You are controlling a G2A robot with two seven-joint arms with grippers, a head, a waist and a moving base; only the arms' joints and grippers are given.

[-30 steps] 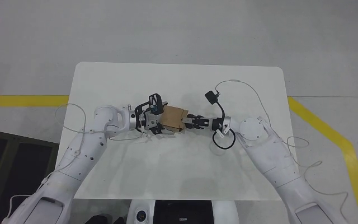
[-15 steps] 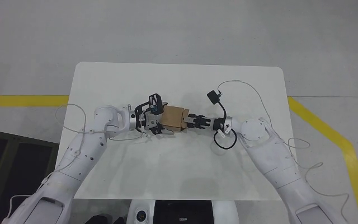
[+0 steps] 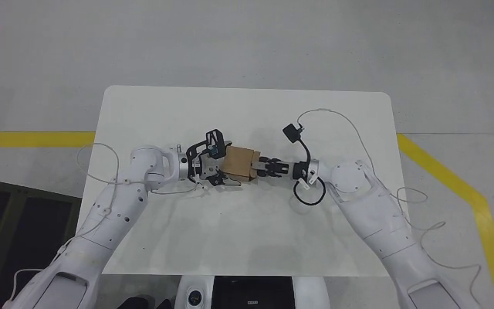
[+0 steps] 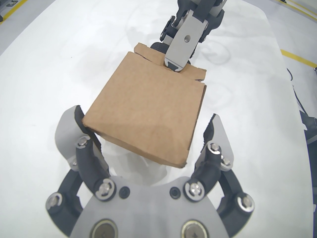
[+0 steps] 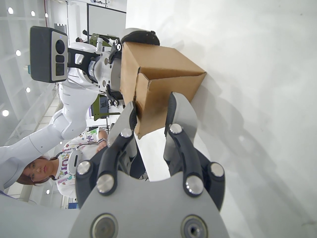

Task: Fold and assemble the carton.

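Pinching brown cardboard carton flap: right hand; left hand spread, straddling.

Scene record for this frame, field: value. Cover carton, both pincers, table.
carton: brown, partly folded, mid-table between the arms
left pincer: open, around one end of the carton
right pincer: shut on the flap at the other end
table: white
stage: flap end not yet closed
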